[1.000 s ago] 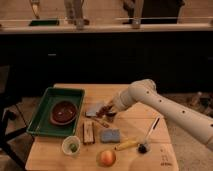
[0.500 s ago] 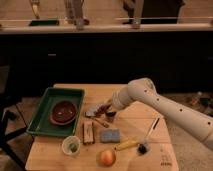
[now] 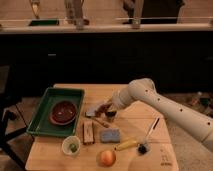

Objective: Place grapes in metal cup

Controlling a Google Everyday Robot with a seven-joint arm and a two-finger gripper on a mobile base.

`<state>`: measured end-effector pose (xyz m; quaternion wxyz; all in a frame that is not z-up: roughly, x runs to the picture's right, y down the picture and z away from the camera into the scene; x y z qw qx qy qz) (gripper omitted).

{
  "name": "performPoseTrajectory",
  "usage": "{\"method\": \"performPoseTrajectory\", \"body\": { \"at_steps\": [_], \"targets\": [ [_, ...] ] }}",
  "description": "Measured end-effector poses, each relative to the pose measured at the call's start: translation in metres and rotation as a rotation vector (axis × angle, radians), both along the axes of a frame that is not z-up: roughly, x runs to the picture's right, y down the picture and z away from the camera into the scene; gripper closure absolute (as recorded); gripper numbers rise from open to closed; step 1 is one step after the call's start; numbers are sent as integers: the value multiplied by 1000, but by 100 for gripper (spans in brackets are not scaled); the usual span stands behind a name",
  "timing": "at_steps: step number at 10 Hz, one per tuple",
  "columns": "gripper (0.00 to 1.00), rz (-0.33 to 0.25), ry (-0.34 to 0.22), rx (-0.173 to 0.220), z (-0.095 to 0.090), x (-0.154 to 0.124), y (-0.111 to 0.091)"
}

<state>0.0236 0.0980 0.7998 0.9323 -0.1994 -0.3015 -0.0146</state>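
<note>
The arm is drawing a little closer over the middle of the table (image 3: pixel 165 120), bringing the gripper (image 3: pixel 106 106) right above the metal cup (image 3: pixel 110 114). Its grip is shut, probably on the grapes. The drop is probably coming next.

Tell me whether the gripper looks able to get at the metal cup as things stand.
Probably yes. The gripper hangs at the table's middle, right beside the metal cup, and nothing visible stands between them or covers the cup.
</note>
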Motion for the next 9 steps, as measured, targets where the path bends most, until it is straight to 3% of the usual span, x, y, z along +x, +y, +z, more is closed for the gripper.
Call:
{"method": "performPoseTrajectory", "body": {
  "at_steps": [3,4,9],
  "targets": [
    [99,12,0,-4,3,4,0],
    [94,17,-1,-6,3,4,0],
    [42,60,-3,-8,7,9,-4]
  ]
}}
